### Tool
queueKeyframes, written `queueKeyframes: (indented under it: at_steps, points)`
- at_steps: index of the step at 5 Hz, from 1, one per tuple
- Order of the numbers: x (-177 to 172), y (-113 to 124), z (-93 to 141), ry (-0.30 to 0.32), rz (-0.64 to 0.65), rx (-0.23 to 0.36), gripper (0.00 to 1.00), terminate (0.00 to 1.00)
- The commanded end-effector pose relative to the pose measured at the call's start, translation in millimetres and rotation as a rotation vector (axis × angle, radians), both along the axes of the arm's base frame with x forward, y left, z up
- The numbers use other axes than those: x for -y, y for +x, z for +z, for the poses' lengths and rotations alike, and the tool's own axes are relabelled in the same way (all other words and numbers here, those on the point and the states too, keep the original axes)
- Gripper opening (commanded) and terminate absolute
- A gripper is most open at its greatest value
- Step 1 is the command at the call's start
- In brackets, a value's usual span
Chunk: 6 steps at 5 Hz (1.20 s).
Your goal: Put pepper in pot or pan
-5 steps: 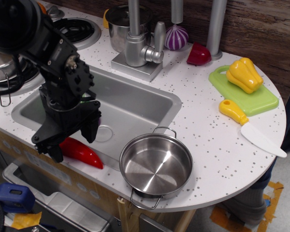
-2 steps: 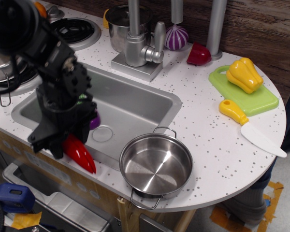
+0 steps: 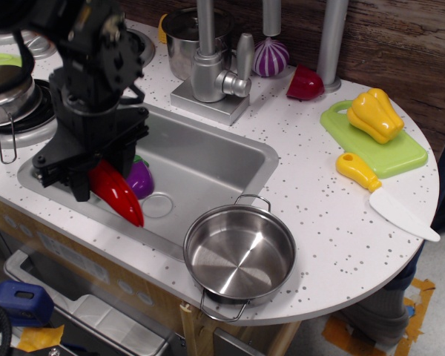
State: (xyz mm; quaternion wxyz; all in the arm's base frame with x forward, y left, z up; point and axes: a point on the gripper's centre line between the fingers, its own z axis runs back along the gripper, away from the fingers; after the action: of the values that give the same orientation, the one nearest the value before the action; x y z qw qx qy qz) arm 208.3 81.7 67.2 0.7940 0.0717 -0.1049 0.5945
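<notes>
Gripper [image 3: 95, 174] now rides higher than before, fingers pinching the glossy red pepper [image 3: 117, 194], tip angled down-right toward pan [image 3: 239, 254].

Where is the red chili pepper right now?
The red pepper hangs in the claw over the sink's left side, left of the steel pan.

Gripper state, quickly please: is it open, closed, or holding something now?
Gripper: closed on the red pepper, which hangs tip-down above the sink, left of the pan.
</notes>
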Motion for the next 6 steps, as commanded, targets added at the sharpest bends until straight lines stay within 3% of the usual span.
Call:
queueKeyframes:
  at_steps: [1, 2, 3, 4, 5, 6]
  points:
    - [45.9, 8.4, 14.6, -0.109, 0.01, 0.059, 0.0, 0.0]
    - [81.4, 11.6, 19.8, -0.15, 0.106, 0.061, 1.0, 0.0]
    - [99.6, 15.6, 2.5, -0.182, 0.054, 0.057, 0.0, 0.0]
    - [108.1, 17.9, -7.7, -0.222, 0.018, 0.044, 0.0, 0.0]
    - [113.1, 17.1, -17.1, -0.239, -0.001, 0.066, 1.0, 0.0]
    - [114.5, 18.0, -18.9, -0.236, 0.005, 0.099, 1.0, 0.0]
